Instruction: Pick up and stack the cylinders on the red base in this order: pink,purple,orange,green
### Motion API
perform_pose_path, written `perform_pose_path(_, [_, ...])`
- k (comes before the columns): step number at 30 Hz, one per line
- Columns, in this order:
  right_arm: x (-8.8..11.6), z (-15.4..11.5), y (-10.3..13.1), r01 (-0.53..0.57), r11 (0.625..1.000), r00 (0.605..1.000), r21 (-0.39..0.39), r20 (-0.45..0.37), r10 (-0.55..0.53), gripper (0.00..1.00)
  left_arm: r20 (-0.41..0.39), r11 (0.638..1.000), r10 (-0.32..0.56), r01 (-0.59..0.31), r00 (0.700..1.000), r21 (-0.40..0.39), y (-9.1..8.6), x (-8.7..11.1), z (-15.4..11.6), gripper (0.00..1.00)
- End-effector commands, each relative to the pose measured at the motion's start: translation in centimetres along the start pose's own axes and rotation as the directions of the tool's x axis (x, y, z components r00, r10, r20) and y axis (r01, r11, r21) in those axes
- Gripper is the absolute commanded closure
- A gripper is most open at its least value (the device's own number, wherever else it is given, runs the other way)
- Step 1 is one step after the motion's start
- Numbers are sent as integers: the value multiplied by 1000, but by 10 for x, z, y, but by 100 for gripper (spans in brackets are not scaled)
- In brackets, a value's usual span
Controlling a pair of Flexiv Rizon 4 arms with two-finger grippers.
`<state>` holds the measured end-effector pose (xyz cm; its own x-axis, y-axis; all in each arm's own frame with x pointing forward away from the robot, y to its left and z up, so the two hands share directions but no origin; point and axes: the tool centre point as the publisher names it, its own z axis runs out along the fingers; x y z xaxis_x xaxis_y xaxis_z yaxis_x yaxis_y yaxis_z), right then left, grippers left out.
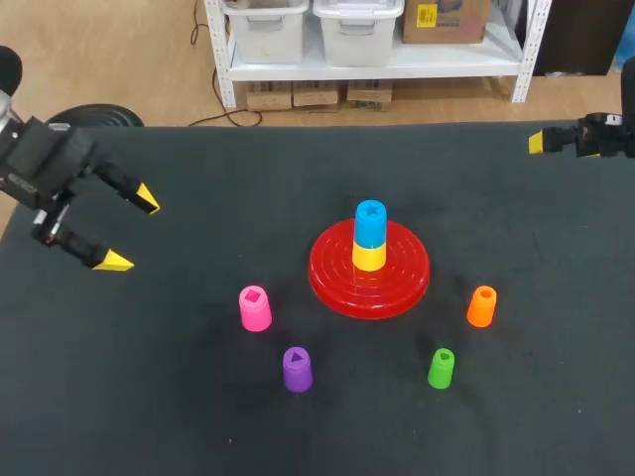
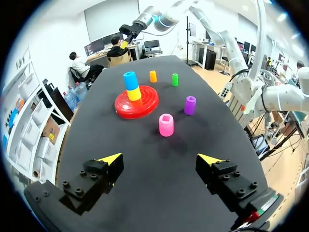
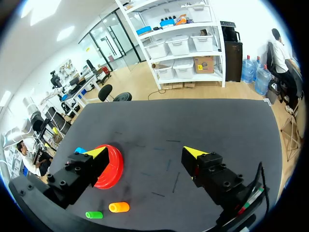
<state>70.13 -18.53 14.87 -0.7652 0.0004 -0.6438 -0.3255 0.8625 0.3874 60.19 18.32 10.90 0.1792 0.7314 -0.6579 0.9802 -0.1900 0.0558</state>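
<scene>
The red base (image 1: 369, 283) sits mid-table with a yellow cylinder (image 1: 369, 256) on its peg and a blue cylinder (image 1: 370, 224) on top. In front of it stand the pink cylinder (image 1: 255, 307), purple cylinder (image 1: 297, 369), green cylinder (image 1: 442, 368) and orange cylinder (image 1: 481, 305), all apart from one another. My left gripper (image 1: 129, 230) hovers open and empty at the table's left side; the pink cylinder (image 2: 166, 124) lies straight ahead of it. My right gripper (image 3: 145, 153) is open and empty over the far right corner, well away from the base (image 3: 110, 166).
The black table (image 1: 198, 416) carries only the base and the cylinders. Its far edge runs just behind my right arm (image 1: 600, 134).
</scene>
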Motion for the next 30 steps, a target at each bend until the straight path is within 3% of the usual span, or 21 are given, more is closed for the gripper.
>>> perform_pose_path(1, [0,-1,1,0,1000,1000,4,0,0,0,4,1000,7,-7,1000,6,-1,-1,2,0])
perform_pose_path(30, [0,-1,1,0,1000,1000,4,0,0,0,-17,1000,10,-10,1000,-2,1,-4,4,0])
